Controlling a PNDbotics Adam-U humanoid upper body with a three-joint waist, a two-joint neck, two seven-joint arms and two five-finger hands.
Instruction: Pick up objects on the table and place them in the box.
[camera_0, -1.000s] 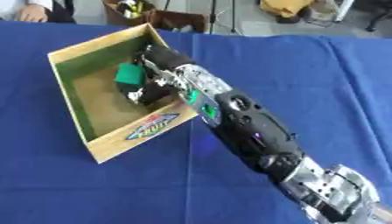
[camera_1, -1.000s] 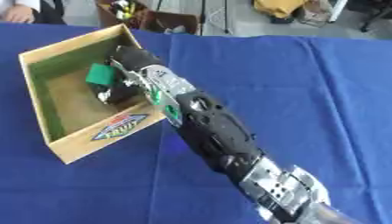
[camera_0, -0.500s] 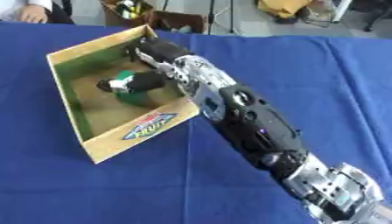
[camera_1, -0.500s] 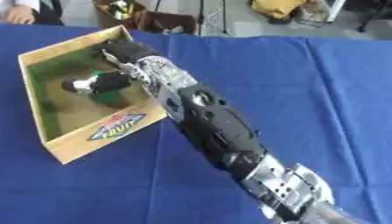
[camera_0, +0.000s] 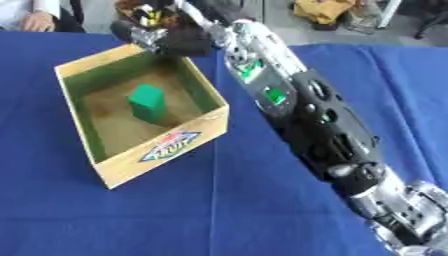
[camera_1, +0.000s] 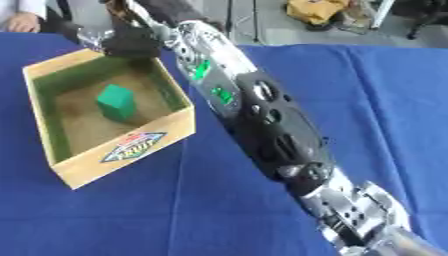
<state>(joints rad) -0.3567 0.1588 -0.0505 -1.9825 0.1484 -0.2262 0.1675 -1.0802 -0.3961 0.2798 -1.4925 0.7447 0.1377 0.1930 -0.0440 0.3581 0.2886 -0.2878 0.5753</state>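
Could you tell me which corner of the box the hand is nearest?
The far corner; the right hand is at it, clear of the other three.

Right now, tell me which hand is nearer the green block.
Right. The right hand hovers over the box's far corner, beyond the green block inside. The left hand shows in neither view.

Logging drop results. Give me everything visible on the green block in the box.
The green block is a small, plain, solid-green cuboid, matte like painted wood or plastic. It stands on end on the brown floor of the box, near the middle, apart from the walls. Nothing touches it; the right hand is above the far rim.
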